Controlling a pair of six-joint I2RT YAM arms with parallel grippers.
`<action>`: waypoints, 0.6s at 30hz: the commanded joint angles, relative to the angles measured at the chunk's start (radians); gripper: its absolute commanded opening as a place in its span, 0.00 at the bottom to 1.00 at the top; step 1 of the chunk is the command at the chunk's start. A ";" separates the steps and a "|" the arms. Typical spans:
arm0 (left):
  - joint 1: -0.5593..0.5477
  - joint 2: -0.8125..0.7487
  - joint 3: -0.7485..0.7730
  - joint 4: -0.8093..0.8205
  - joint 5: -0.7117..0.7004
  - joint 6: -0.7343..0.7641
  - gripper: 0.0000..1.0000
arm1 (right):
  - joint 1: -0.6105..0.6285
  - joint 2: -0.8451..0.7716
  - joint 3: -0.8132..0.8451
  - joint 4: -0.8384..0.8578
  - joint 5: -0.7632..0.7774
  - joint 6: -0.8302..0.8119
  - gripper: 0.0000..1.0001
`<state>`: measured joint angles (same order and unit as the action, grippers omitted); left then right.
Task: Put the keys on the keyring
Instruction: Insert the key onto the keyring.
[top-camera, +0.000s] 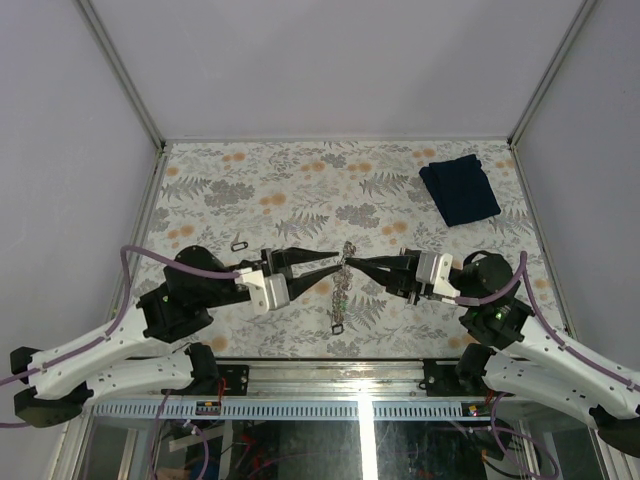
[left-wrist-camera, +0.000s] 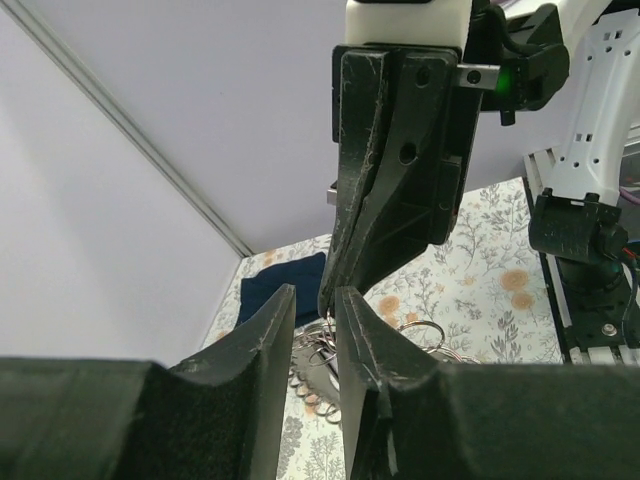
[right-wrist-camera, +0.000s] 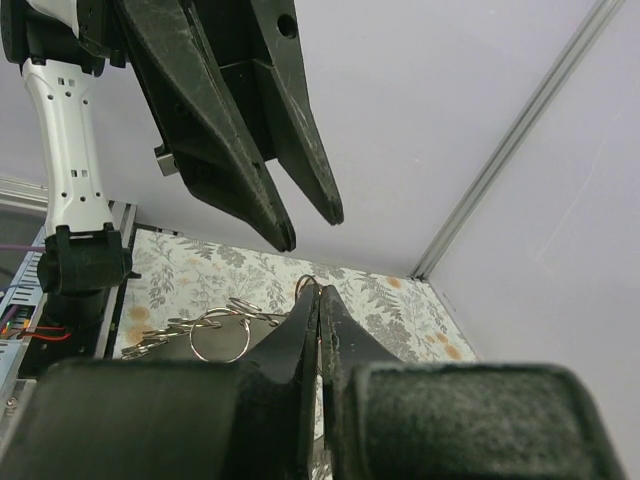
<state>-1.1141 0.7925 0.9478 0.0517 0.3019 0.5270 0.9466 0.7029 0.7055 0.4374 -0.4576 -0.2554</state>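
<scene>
The keyring (top-camera: 341, 288), a silvery chain of linked rings, hangs from my right gripper (top-camera: 349, 262) down to the floral table in the middle. My right gripper (right-wrist-camera: 319, 290) is shut on one thin ring at the chain's top. The other rings (right-wrist-camera: 218, 335) trail off toward the near edge below it. My left gripper (top-camera: 337, 262) is open and faces the right one tip to tip. In the left wrist view its fingertips (left-wrist-camera: 283, 300) straddle the rings (left-wrist-camera: 322, 358) just under the right gripper (left-wrist-camera: 390, 200). A tiny dark key (top-camera: 238, 245) lies on the table just beyond my left gripper.
A folded dark blue cloth (top-camera: 458, 188) lies at the back right, also in the left wrist view (left-wrist-camera: 285, 280). White walls with metal posts (top-camera: 152, 150) close the table on three sides. The arm bases stand at the near edge.
</scene>
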 joint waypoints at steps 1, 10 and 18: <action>-0.003 0.016 0.045 -0.049 0.035 -0.017 0.25 | -0.005 -0.030 0.062 0.071 -0.006 -0.014 0.00; 0.013 0.042 0.079 -0.114 0.056 -0.040 0.27 | -0.004 -0.032 0.072 0.058 -0.011 -0.013 0.00; 0.046 0.046 0.084 -0.115 0.060 -0.060 0.28 | -0.005 -0.031 0.075 0.058 -0.024 -0.014 0.00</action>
<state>-1.0863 0.8379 1.0004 -0.0704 0.3519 0.4938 0.9466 0.6945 0.7170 0.4194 -0.4660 -0.2562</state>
